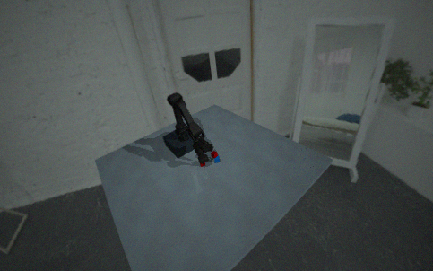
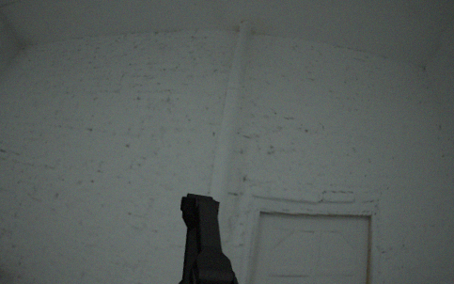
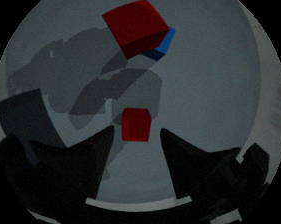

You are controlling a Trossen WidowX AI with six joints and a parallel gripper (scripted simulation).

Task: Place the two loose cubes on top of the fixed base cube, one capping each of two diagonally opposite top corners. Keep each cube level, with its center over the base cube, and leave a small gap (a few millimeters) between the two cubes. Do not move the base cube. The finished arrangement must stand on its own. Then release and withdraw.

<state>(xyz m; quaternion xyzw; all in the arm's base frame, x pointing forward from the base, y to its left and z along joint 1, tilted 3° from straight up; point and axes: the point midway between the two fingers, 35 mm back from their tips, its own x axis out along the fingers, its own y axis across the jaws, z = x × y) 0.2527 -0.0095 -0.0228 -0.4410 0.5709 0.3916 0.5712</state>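
One red cube (image 1: 214,154) (image 3: 136,25) sits on the blue base cube (image 1: 217,160) (image 3: 164,45), covering much of it in the wrist view and leaving one corner side showing. The other red cube (image 1: 203,165) (image 3: 136,125) lies on the table, apart from the base cube. My gripper (image 1: 203,161) (image 3: 138,131) is open above this cube, which appears in the gap between the fingertips in the wrist view, with room on both sides. How far the tips are above it is hard to tell. The exterior view shows neither cubes nor gripper.
The grey-blue table (image 1: 191,215) (image 3: 211,100) carries the arm's dark base (image 1: 178,145) (image 3: 28,117), behind the cubes in the top view. The stacked cubes stand close to the gripper's side. The exterior view shows only part of the arm (image 2: 205,235) before the wall.
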